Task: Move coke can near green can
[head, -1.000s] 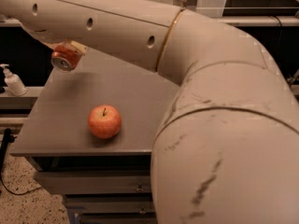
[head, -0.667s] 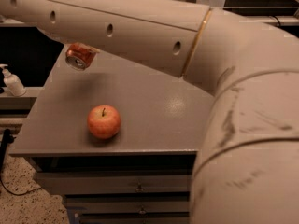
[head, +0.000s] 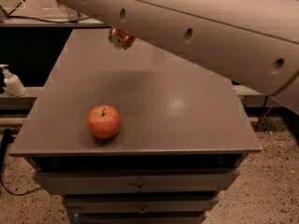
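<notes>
The small red-orange aluminium coke can [head: 121,38] shows tilted over the grey tabletop's [head: 187,125] far left, tucked under the beige arm [head: 210,31]. The arm hides the gripper, so I cannot tell its state. A round red apple [head: 103,121] sits near left.

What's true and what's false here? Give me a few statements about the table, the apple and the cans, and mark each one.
1. The apple sits on the table, toward its front left. True.
2. The green can stands beside the apple. False: no green can is in view.
3. The coke can stands upright at the table's front edge. False: it is tilted, silver end toward the camera, at the far side just under the arm.
4. The gripper is out of view, behind the arm. True.
5. A pump bottle stands left of the table. True.
</notes>
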Tool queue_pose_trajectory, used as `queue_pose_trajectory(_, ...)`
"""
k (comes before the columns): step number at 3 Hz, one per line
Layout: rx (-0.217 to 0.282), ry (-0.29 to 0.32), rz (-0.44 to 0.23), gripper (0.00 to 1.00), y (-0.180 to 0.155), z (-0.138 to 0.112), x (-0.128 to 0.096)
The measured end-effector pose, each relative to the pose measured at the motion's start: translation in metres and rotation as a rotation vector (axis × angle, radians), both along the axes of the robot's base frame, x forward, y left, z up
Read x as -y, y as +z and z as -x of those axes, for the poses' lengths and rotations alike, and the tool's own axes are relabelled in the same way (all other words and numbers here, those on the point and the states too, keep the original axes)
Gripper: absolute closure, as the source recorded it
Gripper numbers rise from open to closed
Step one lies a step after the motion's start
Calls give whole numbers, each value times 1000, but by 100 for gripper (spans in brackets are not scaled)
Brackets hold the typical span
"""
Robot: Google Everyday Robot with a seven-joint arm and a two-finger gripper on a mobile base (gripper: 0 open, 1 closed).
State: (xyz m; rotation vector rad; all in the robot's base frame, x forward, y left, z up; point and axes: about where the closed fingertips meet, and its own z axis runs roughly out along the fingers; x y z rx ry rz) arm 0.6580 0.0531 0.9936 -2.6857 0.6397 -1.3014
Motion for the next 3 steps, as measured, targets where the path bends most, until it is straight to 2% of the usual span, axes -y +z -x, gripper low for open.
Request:
queue_pose_trajectory(1,29,-78,-32,100,4,-19,47)
queue_pose_trajectory(2,22,-168,-40,100,-3,-41,97)
queue_pose_trajectory(3,22,-171,-40,100,-3,-42,98)
